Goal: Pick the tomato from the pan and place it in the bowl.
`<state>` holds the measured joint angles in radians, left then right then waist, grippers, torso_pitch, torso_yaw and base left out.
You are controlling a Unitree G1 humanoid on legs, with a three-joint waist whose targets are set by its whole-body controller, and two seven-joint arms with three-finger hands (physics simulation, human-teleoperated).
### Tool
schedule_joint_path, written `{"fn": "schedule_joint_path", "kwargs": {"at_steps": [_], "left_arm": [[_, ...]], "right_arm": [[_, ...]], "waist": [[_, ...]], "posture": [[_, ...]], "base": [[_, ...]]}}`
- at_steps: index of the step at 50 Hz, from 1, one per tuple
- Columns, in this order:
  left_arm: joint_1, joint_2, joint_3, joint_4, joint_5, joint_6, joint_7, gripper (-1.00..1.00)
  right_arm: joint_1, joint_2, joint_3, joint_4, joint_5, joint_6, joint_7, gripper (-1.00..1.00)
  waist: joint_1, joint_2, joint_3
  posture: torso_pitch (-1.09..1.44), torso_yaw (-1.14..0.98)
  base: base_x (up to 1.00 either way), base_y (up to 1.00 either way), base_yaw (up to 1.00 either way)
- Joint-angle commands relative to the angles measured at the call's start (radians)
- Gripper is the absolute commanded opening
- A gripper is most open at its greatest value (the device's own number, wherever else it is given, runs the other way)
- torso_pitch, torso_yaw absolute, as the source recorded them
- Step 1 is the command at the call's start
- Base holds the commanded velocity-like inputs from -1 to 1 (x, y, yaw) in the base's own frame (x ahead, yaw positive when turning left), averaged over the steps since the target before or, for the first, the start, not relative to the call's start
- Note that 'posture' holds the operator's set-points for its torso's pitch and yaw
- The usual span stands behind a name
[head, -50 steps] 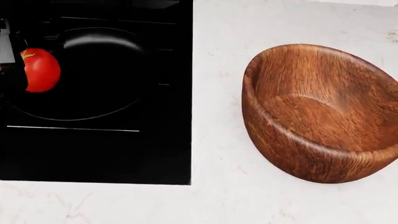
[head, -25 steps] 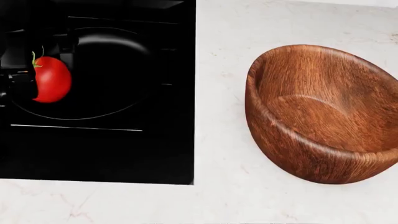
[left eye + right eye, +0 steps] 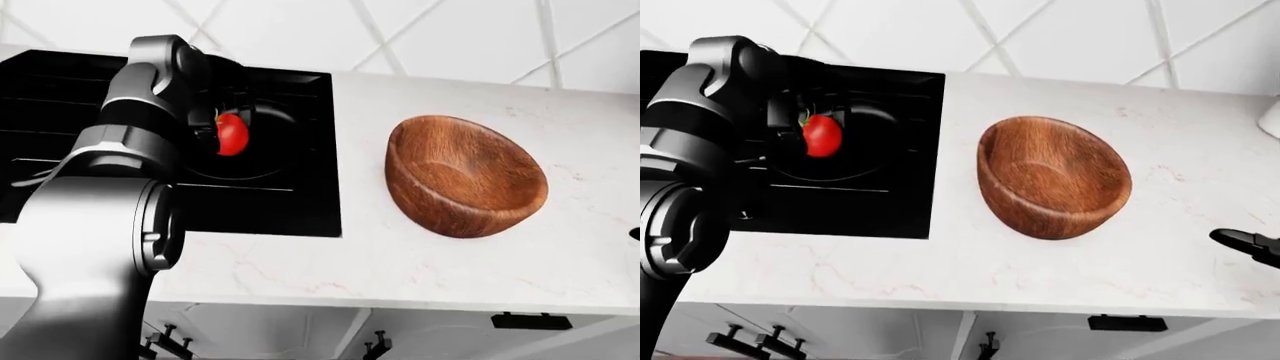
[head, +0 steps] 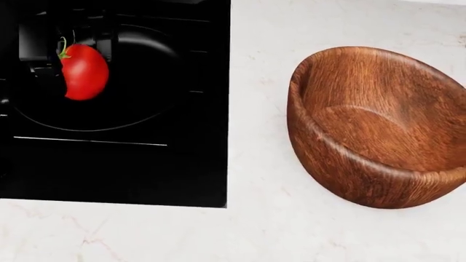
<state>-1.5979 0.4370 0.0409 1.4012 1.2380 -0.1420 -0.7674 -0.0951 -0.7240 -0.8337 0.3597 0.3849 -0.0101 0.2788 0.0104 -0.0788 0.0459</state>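
Note:
A red tomato with a green stem hangs over the black pan, held in my left hand, whose dark fingers close round its left and top sides. The grey left arm rises along the left of the left-eye view and hides part of the pan. The wooden bowl lies tilted on the white counter to the right of the stove, its hollow bare. Only the dark tips of my right hand show at the right edge of the right-eye view, low over the counter and far from the bowl.
The pan rests on a black stove set into the white marble counter. A tiled wall rises behind. Cabinet fronts with dark handles sit below the counter edge. A white object peeks in at the right edge.
In the head view the tomato has moved right and a little up with my left hand, from the pan's left rim toward its middle. The bowl has stayed put.

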Motion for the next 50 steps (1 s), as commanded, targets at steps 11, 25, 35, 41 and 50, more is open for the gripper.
{"fn": "schedule_joint_path", "kwargs": {"at_steps": [11,25,35,41,50], "left_arm": [[-0.103,-0.005,0.007,-0.055,-0.06,-0.067,0.02,-1.0],[-0.173,-0.065,0.005,-0.067,-0.15,-0.09,0.057,-1.0],[-0.232,-0.126,0.006,-0.081,-0.234,-0.102,0.057,-1.0],[-0.259,-0.175,-0.006,-0.087,-0.274,-0.109,0.071,-1.0],[-0.333,-0.301,-0.007,-0.098,-0.362,-0.089,0.098,-1.0]], "right_arm": [[-0.013,-0.031,-0.023,-0.048,0.005,-0.021,-0.005,1.0],[-0.011,-0.031,-0.028,-0.06,0.006,-0.01,-0.007,1.0],[-0.013,-0.032,-0.031,-0.05,0.005,-0.015,-0.002,1.0],[-0.008,-0.033,-0.034,-0.041,0.009,-0.021,0.002,1.0],[-0.001,-0.045,-0.054,-0.057,0.017,-0.003,0.005,1.0]], "waist": [[0.001,-0.007,-0.025],[0.003,-0.011,-0.023],[0.003,-0.015,-0.02],[0.004,-0.018,-0.017],[0.008,-0.026,-0.013]], "posture": [[0.0,0.0],[0.0,0.0],[0.0,0.0],[0.0,0.0],[0.0,0.0]], "base": [[0.0,0.0,0.0],[0.0,0.0,0.0],[0.0,0.0,0.0],[0.0,0.0,0.0],[0.0,0.0,0.0]]}}
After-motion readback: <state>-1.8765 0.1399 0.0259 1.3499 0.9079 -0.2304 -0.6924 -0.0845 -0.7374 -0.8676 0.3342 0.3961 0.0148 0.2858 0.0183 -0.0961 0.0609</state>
